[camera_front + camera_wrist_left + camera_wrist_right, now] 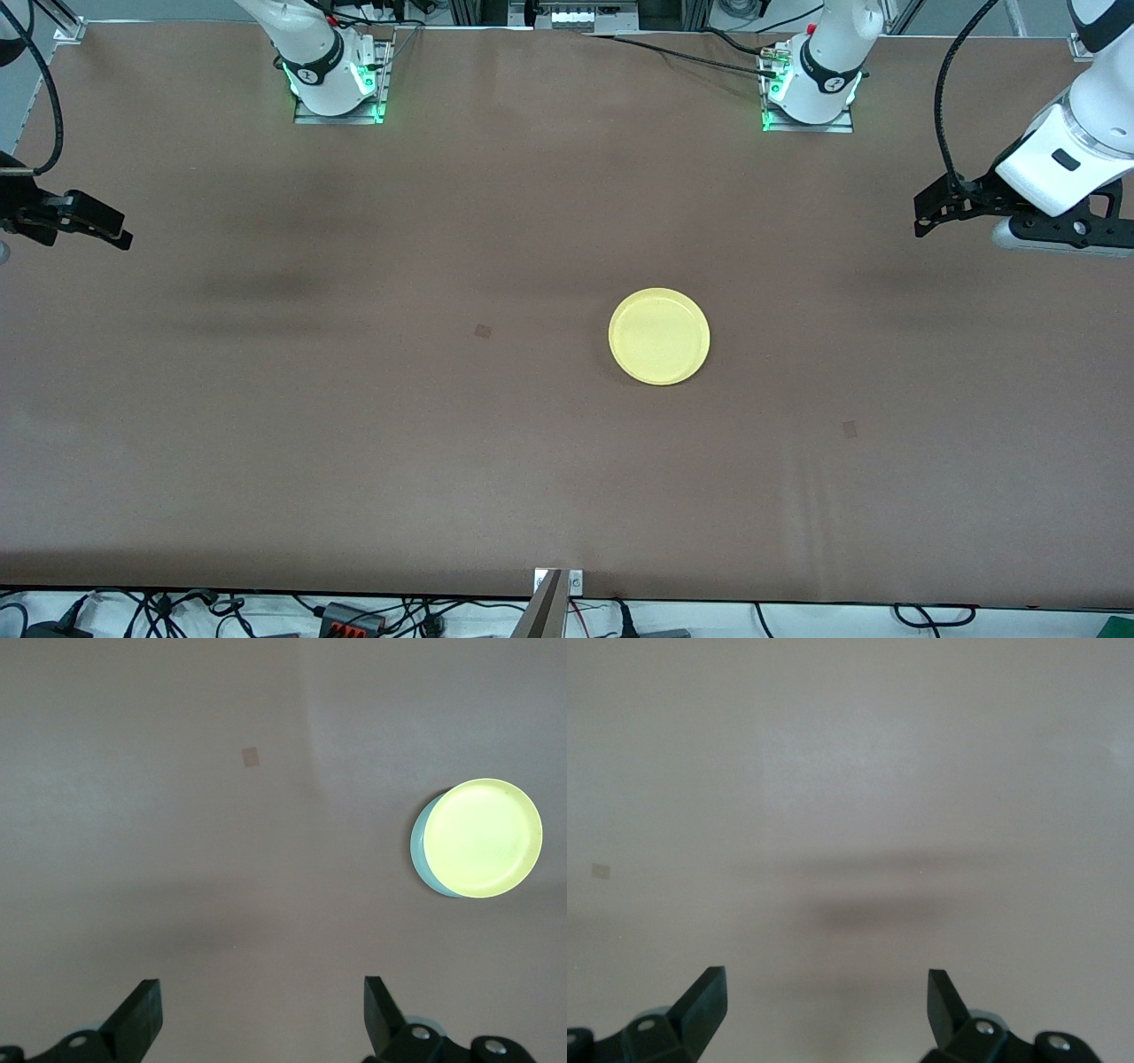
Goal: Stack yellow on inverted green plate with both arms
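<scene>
The yellow plate (659, 336) sits upright near the middle of the brown table. In the left wrist view it (483, 838) lies on top of the pale green plate (417, 847), of which only a thin crescent shows at one edge. The green plate is hidden in the front view. My left gripper (923, 220) hangs open and empty above the table's left-arm end, well away from the plates; it also shows in the left wrist view (261, 992). My right gripper (122, 236) hangs open and empty above the right-arm end; it also shows in the right wrist view (827, 980).
Two small dark patches (483, 331) (849, 429) mark the brown cloth. The arm bases (337, 80) (811, 89) stand along the table's edge farthest from the camera. A metal post (549, 607) and cables sit at the nearest edge.
</scene>
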Controlling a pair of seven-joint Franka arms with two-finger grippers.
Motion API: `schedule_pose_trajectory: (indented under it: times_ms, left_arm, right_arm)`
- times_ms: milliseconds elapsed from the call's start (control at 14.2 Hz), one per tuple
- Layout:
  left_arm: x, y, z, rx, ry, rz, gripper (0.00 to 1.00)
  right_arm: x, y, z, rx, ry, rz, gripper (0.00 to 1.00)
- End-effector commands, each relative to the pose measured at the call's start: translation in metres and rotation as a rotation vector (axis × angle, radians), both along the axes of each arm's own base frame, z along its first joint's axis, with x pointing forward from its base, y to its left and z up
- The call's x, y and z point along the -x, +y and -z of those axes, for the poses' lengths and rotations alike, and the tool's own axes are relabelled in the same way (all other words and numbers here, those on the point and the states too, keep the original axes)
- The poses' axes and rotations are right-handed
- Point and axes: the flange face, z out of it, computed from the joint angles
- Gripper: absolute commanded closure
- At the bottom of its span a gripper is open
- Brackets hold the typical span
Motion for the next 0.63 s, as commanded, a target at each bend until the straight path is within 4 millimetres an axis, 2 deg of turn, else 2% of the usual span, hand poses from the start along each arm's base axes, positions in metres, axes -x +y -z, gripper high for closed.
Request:
schedule_pose_trajectory:
  times_ms: [0,211,564]
  left_arm:
    - [-0.0012,0.0024,-0.0062,-0.007,0.005,0.011,0.00]
    - [-0.0010,0.0025,-0.0060,-0.007,0.007,0.014,0.00]
    - [-0.0010,0.0025,-0.0060,-0.007,0.007,0.014,0.00]
  right_arm:
    - [0.0179,0.0018,-0.0025,0.019,-0.018,0.003,0.00]
    - [0.0278,0.0028,0.0021,0.021,-0.037,-0.003,0.00]
    - [0.0240,0.0018,-0.0040,0.020,-0.051,-0.001,0.00]
